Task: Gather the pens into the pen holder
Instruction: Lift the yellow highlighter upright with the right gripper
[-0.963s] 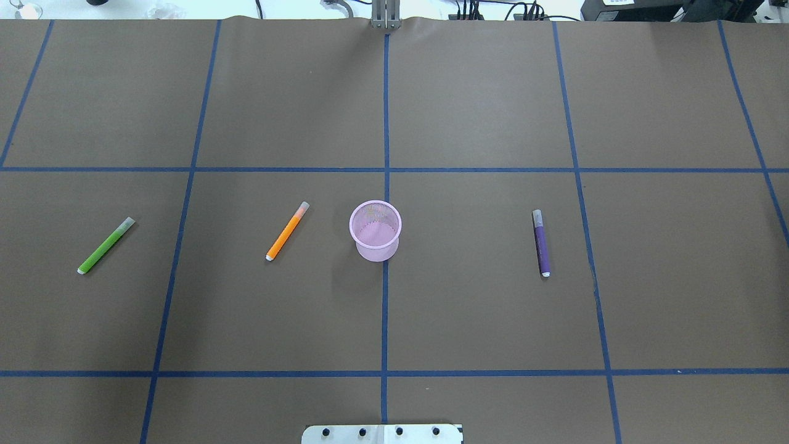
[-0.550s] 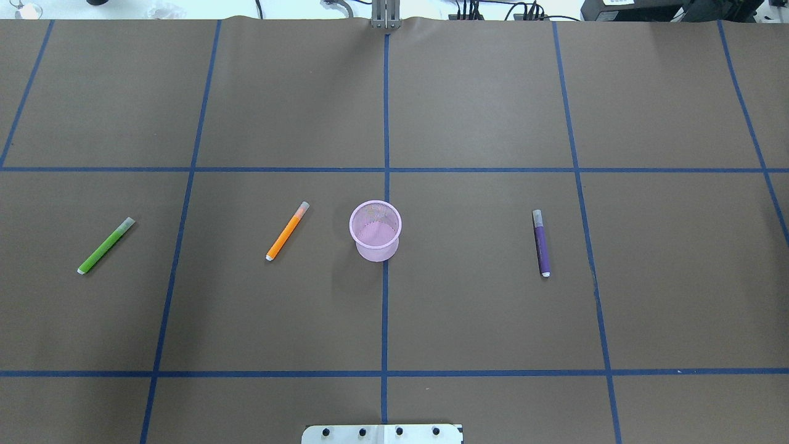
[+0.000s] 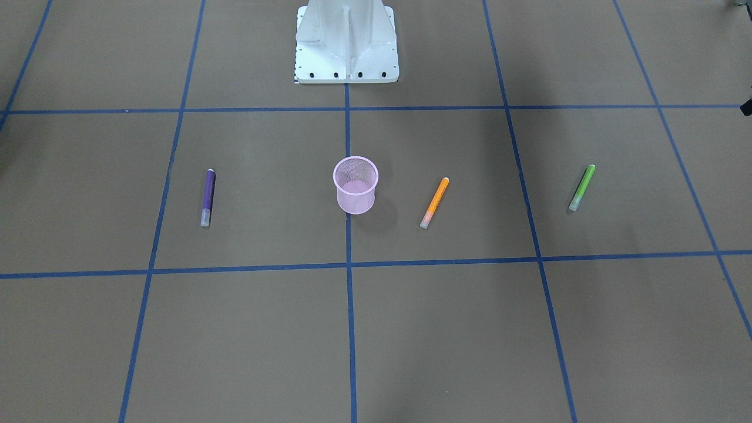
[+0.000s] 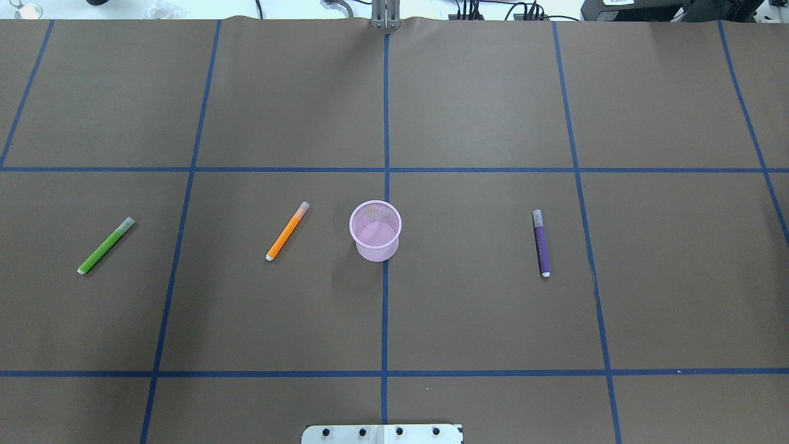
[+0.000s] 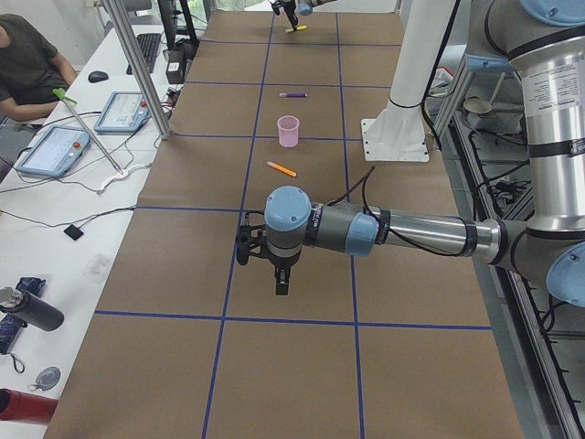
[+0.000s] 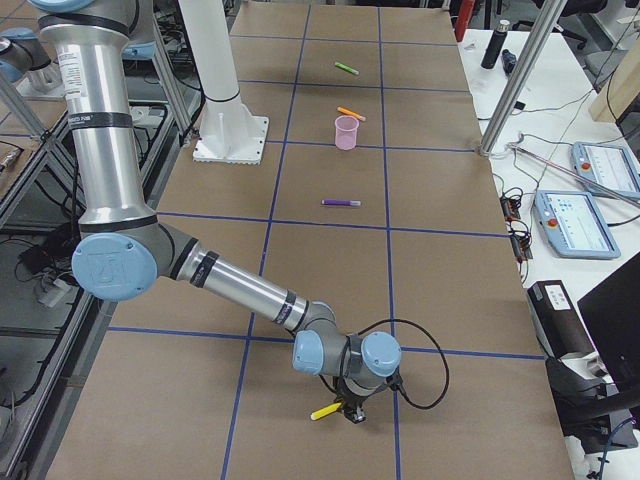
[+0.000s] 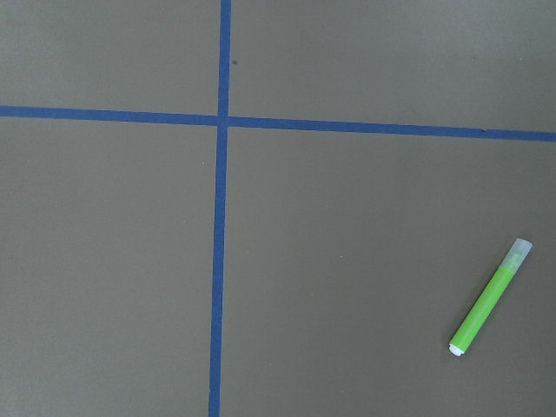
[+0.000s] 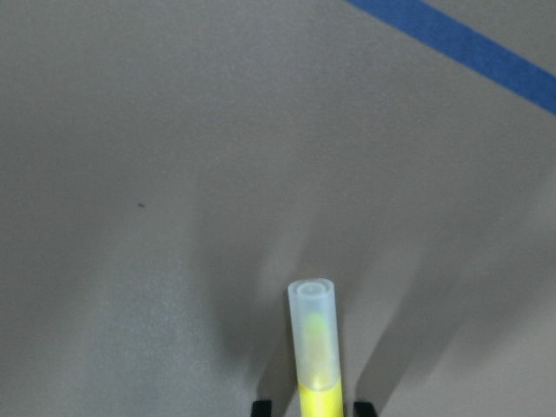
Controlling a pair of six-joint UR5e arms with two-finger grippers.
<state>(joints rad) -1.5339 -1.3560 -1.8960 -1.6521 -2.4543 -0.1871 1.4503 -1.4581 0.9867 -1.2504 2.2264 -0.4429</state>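
Gripping yellow pen (image 8: pixel 316 347) at frame bottom: right gripper (image 8: pixel 312 408), jaws closed on barrel. Left gripper (image 5: pixel 281 279) jaws: cannot tell.

**Nothing has visibly moved**

From overhead, no change shows over the last second: the green pen (image 4: pixel 106 245) and orange pen (image 4: pixel 287 231) on one side of the holder (image 4: pixel 376 251) and the purple pen (image 4: pixel 541 243) on its other side match their earlier places. Only this view has earlier pictures, so changes elsewhere cannot be judged.
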